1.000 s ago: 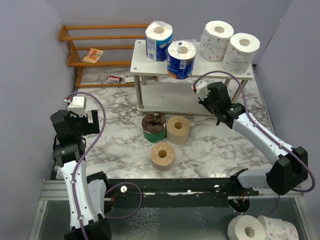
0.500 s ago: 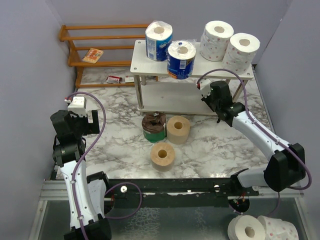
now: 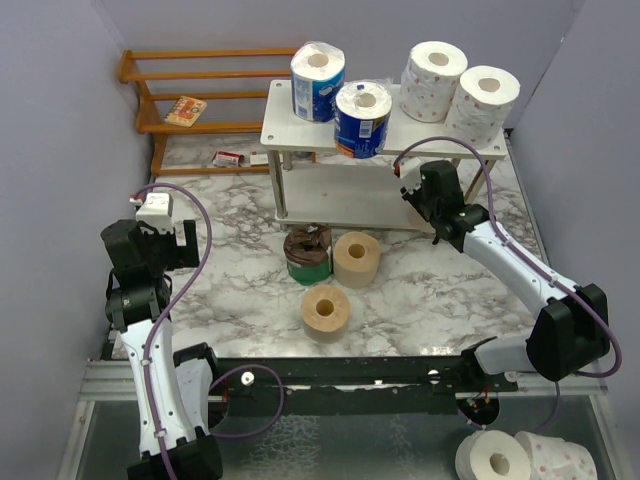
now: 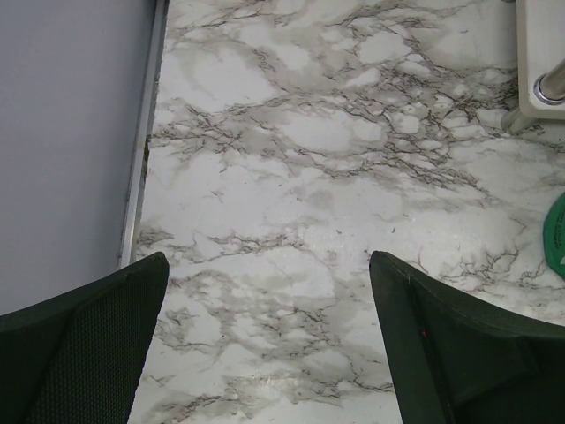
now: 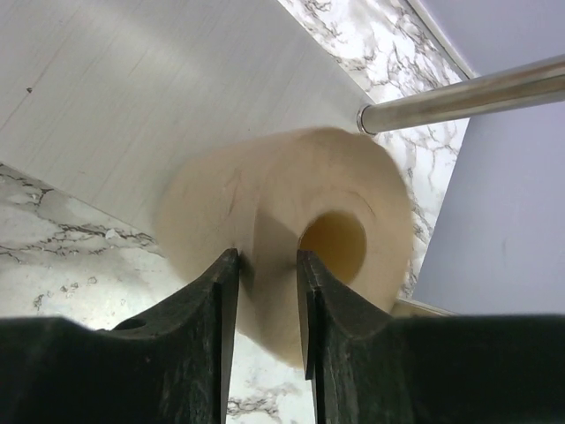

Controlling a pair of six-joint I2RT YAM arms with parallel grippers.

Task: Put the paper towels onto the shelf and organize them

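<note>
On the marble table [image 3: 230,280], the shelf [image 3: 300,135] stands upper centre, with two blue rolls [image 3: 318,82] and two white rolls [image 3: 433,80] on top. The left gripper [image 4: 267,265], lower left, gapes wide. The right gripper [image 5: 267,256] has its jaws narrowly astride a blurred tan roll's [image 5: 265,199] wall at the lower tier; grip unclear.

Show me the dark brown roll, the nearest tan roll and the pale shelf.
dark brown roll [image 3: 307,243]: overhead view, its top end.
nearest tan roll [image 3: 326,323]: overhead view, its near side.
pale shelf [image 3: 281,121]: overhead view, bare top board.
</note>
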